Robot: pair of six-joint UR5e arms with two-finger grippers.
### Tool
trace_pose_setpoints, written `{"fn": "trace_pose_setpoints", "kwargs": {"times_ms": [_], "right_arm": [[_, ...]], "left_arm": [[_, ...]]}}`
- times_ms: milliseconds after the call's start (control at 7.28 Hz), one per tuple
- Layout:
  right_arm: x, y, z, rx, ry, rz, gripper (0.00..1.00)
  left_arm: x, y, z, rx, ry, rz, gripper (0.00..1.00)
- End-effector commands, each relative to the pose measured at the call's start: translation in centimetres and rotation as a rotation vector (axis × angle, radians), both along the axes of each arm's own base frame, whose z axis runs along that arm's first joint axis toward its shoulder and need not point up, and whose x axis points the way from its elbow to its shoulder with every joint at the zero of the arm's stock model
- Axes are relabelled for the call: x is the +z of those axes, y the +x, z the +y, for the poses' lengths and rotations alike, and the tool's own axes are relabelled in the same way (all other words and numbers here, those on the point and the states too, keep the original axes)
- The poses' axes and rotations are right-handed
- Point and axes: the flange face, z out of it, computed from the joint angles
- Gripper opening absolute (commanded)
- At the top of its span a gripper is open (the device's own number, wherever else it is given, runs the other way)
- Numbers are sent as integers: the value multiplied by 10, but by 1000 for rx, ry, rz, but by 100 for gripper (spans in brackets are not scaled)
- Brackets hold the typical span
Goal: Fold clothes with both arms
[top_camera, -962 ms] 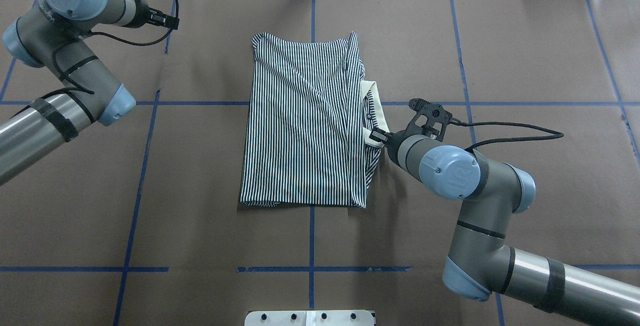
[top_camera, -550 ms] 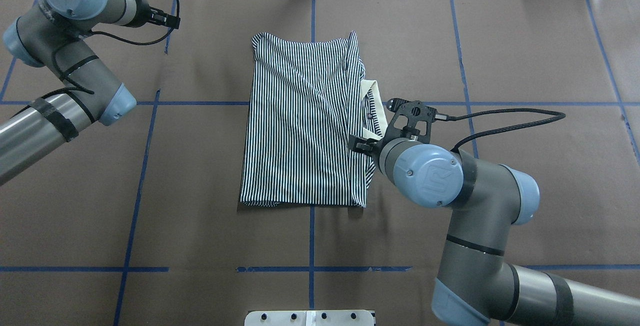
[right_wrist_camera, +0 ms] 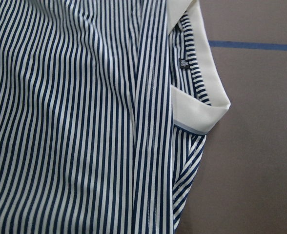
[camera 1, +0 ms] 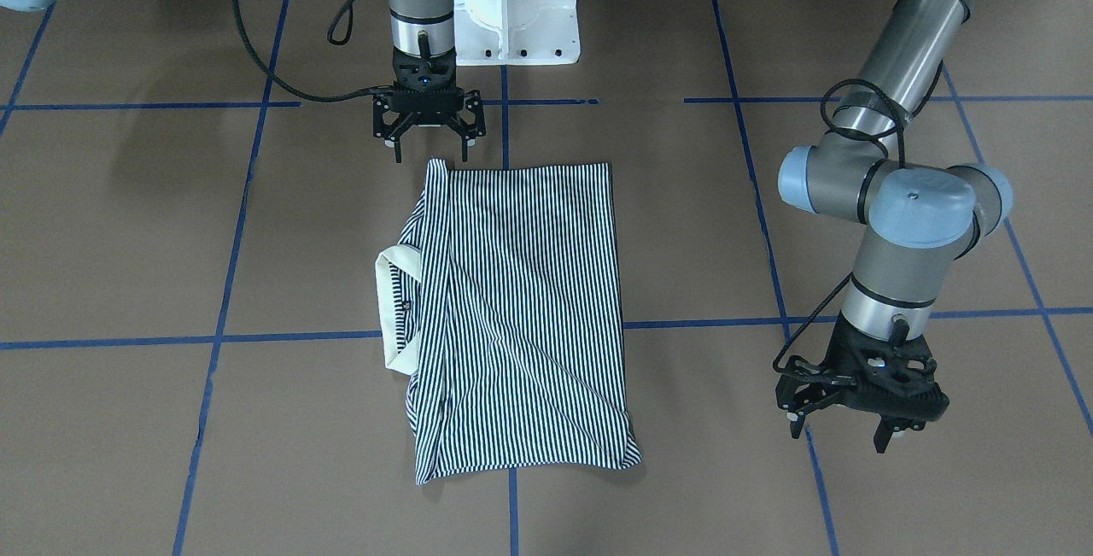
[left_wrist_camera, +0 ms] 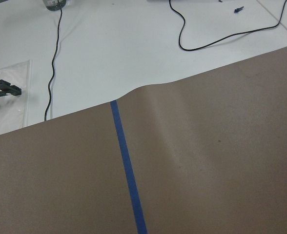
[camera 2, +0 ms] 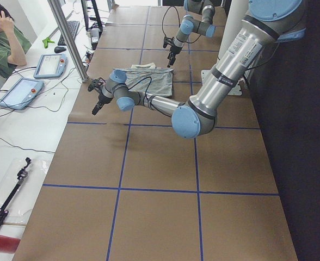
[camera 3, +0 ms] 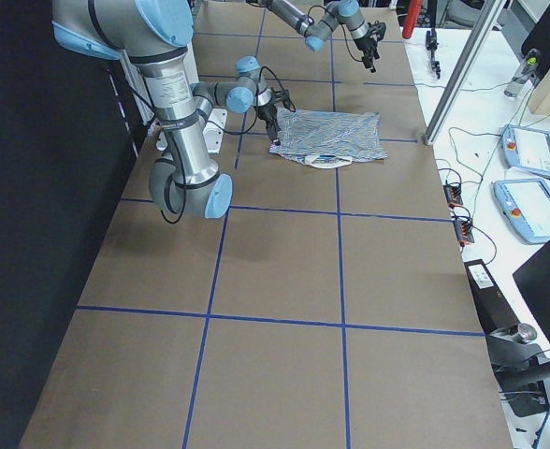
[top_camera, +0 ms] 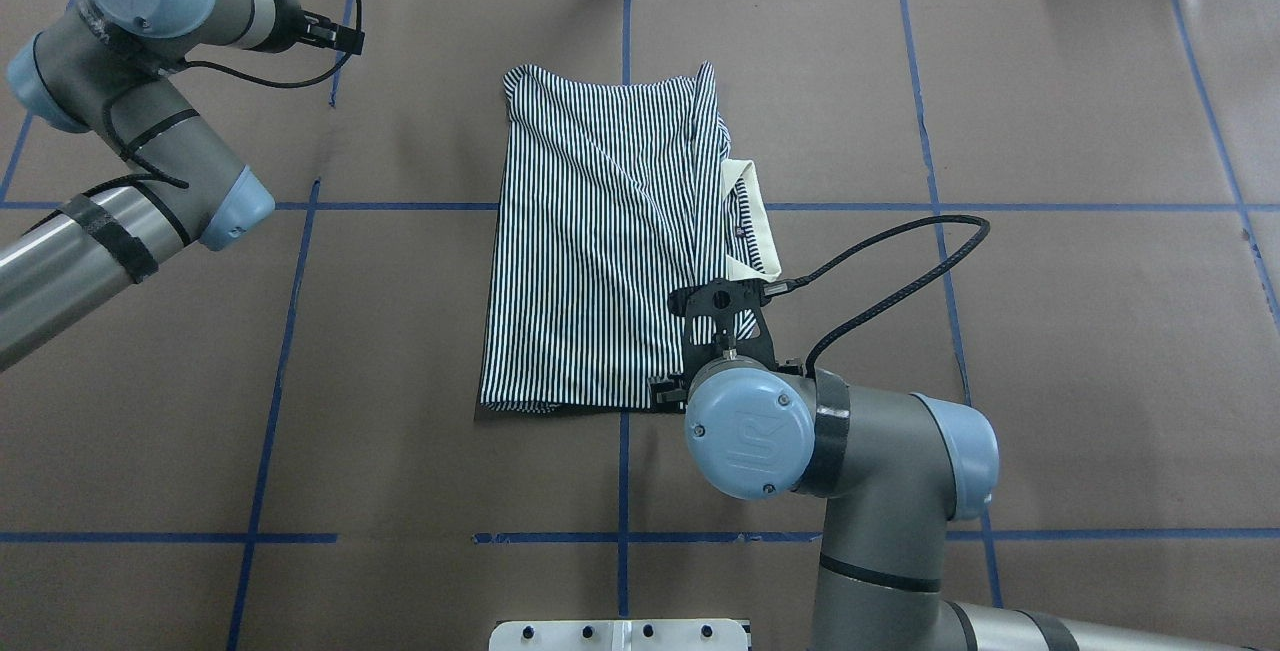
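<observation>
The striped polo shirt [top_camera: 600, 241] is lying flat in the middle of the surface [top_camera: 400, 331], folded into a rough rectangle with the sleeves tucked in. Its cream collar [top_camera: 752, 216] pokes out from the edge on the robot's right side. In the right wrist view you can also see a tiny dark logo [right_wrist_camera: 184, 63] just inside the collar. There are a few diagonal creases across the top layer.

The right claw [camera 1: 429, 142] is right at the shirt's corner nearest the robot base, on the collar side. It's pointing down at a slant with its fingers [camera 1: 397, 144] spread and nothing between them. The tips sit clear of the fabric. From overhead, that arm's wrist covers the corner.

The left claw [camera 1: 841, 428] is way off on the robot's left, at the far side of the surface and well apart from the shirt. It's spread too and empty, hanging over bare brown paper. Its wrist camera only shows paper, a blue tape line [left_wrist_camera: 128, 170] and the white bench past the edge.
</observation>
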Motion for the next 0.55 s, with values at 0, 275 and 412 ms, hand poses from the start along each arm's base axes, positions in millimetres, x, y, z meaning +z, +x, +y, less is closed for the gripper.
{"fn": "trace_pose_setpoints", "kwargs": {"times_ms": [0, 275, 412], "right_arm": [[12, -15, 7, -80, 52, 67, 64], [10, -14, 6, -172, 142, 116, 32], [10, -15, 6, -184, 146, 119, 32]], "left_arm": [[-3, 2, 2, 2, 4, 4, 100], [-4, 2, 2, 3, 5, 5, 100], [-4, 2, 2, 4, 5, 6, 100]]}}
